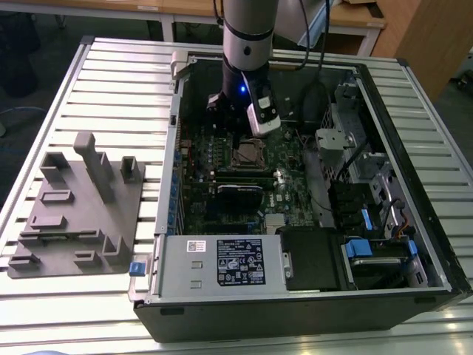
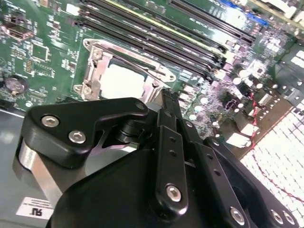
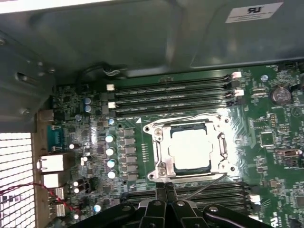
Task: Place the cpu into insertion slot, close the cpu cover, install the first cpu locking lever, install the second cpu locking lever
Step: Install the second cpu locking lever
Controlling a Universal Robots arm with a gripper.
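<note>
Silvery-grey square cpu (image 3: 191, 150) sits in its socket under the thin metal cover frame (image 3: 164, 148); our black hand (image 3: 165, 189) is clenched, empty, beside it. We fear its tips may scrape the green board.

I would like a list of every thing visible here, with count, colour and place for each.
cpu: one, silvery, seated in the insertion slot.
cpu cover: one, silvery frame, closed around the cpu.
circuit board: one, green, inside the computer case.
computer case: one, black and grey, open on the table.
fixture block: one, grey, on the table at the exterior view's left.
table: one, ribbed metal.
gripper: one, black, fingers together beside the cpu cover's edge.
</note>
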